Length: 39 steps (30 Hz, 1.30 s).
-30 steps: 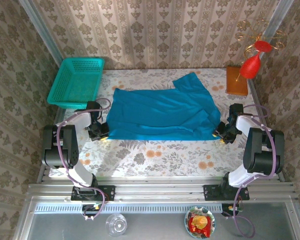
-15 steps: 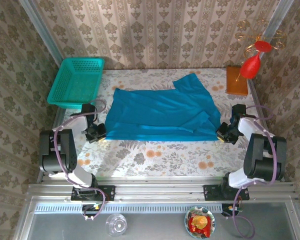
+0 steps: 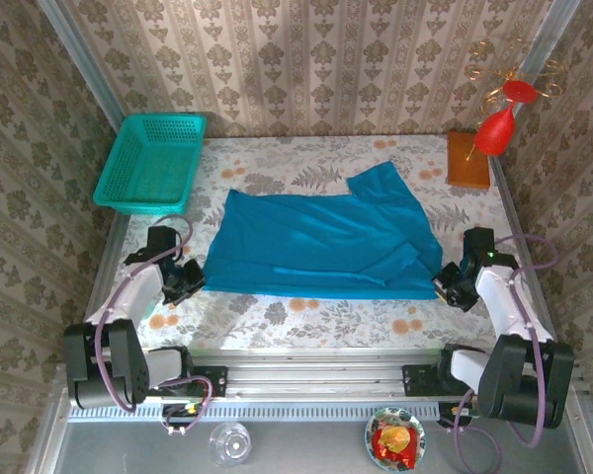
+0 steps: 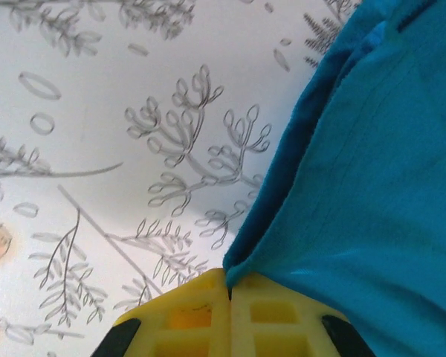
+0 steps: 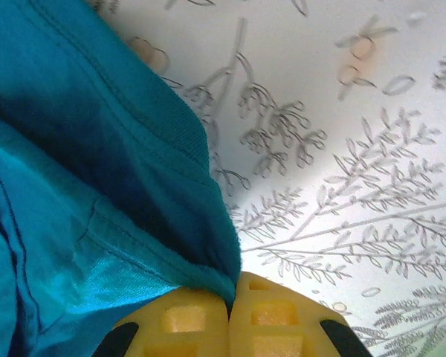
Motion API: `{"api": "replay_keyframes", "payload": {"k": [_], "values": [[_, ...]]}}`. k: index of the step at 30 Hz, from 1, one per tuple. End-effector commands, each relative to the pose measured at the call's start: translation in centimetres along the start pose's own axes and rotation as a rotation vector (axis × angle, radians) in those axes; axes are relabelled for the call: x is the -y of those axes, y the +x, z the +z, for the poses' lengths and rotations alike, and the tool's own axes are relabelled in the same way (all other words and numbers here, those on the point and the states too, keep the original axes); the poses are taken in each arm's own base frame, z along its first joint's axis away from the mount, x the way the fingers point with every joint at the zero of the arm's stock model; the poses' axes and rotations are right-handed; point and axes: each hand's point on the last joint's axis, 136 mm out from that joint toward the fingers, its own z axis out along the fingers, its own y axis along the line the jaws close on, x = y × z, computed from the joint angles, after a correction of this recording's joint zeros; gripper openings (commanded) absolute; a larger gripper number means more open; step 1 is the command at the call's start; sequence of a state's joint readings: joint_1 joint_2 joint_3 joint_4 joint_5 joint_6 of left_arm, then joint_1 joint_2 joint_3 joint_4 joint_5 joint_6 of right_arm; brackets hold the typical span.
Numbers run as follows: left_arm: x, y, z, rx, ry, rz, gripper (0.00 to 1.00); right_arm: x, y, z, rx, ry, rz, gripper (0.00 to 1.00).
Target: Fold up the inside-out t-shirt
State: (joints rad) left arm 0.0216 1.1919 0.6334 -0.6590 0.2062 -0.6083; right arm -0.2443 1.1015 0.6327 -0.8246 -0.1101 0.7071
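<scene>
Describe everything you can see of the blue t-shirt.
The t-shirt is plain bright blue soft cloth, unprinted, lying spread sideways and lightly wrinkled on the floral table. A flap, perhaps a sleeve, juts toward the far side on the right. A stitched hem and seam show in the right wrist view. The left gripper is shut on its near left corner, and the right gripper is shut on its near right corner.

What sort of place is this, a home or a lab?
Probably a lab booth dressed like a home: wallpapered walls, a floral table holding a blue t-shirt, a metal rail carrying the robot's left arm and right arm.
</scene>
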Motion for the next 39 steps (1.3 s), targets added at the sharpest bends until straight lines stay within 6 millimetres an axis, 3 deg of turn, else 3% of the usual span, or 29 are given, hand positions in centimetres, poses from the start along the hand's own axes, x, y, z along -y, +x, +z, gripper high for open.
{"api": "replay_keyframes", "payload": {"k": [1, 3, 6, 8, 14, 18, 20, 27, 34, 39], "values": [[-1.7, 1.1, -0.2, -0.013, -0.054, -0.058, 0.0, 2.3, 1.2, 0.0, -0.001, 0.066, 0.094, 0.0], [-0.7, 1.2, -0.3, -0.031, -0.006, -0.047, 0.07, 1.9, 1.6, -0.3, -0.003, 0.033, 0.097, 0.03], [0.8, 0.7, -1.4, -0.025, 0.036, -0.01, 0.16, 1.1, 1.6, -1.5, 0.021, -0.004, 0.083, 0.23], [1.8, 0.1, -2.3, -0.008, 0.049, 0.028, 0.2, -0.1, 1.5, -2.1, 0.036, -0.044, 0.041, 0.3], [5.9, -0.8, -4.1, -0.002, 0.094, 0.166, 0.22, -5.2, 2.7, -3.2, 0.011, -0.125, -0.131, 0.35], [8.8, -0.2, -3.6, -0.033, 0.134, 0.239, 0.22, -9.5, 5.3, -2.4, -0.079, -0.246, -0.235, 0.39], [9.8, 0.1, -2.7, -0.047, 0.158, 0.254, 0.22, -10.7, 6.5, -1.4, -0.12, -0.276, -0.244, 0.43], [11.3, 0.8, -0.4, -0.097, 0.162, 0.28, 0.23, -11.8, 8.8, 1.2, -0.203, -0.337, -0.187, 0.54], [11.1, 1.0, 0.2, -0.112, 0.143, 0.293, 0.23, -10.8, 9.5, 3.2, -0.235, -0.314, -0.108, 0.55], [11.3, 1.1, 0.3, -0.116, 0.147, 0.299, 0.2, -11.3, 9.4, 3.9, -0.236, -0.333, -0.07, 0.49]]}}
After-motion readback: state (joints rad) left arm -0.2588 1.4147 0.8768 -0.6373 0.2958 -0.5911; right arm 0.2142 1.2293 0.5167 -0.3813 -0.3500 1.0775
